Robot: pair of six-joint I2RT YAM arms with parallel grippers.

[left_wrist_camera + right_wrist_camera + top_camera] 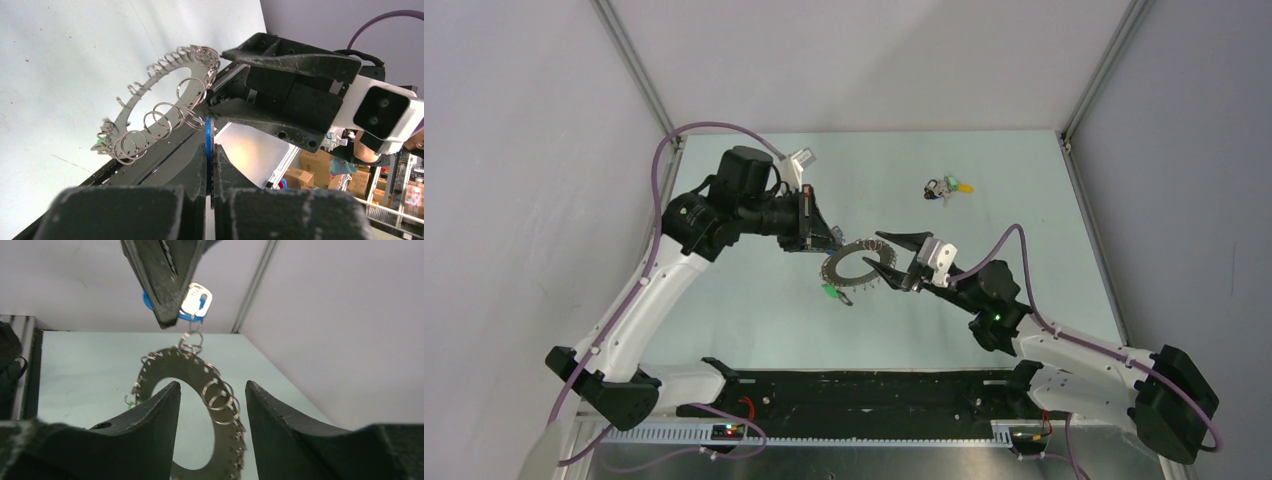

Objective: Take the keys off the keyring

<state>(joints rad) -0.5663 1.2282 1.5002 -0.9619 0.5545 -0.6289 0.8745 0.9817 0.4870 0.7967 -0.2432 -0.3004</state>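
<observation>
L gripper (210,170) first: clamped tight on the flat blue head of a key (208,132), fingers fully together w/ only the plastic edge showing between them. That blue key hangs off the keyring (160,367) by a small split ring, so the whole keyring dangles from my L grip, lifted clear of the table (754,330), centre of the top view. I read that hold as an anchor: pin one key so the other arm has something to pull against.

R gripper (212,386): released, jaws roughly half apart, holding nothing. In its wrist view the two fingers rise from the bottom of the frame and the right limb of the keyring sits betw them; can't tell whether either finger touches metal, looks like not. Prob lined up to pinch the ring body or one of the little rings.

Outward: the keyring is a flat toothed band fringed w/ many small split rings (160,117), most w/o keys as far as I can see. A green key (832,292) hangs at its lower left in the top view. Loose keys (946,188) lie in a small clump upper right of centre, well apart from both arms, so I judge the job partly done.
</observation>
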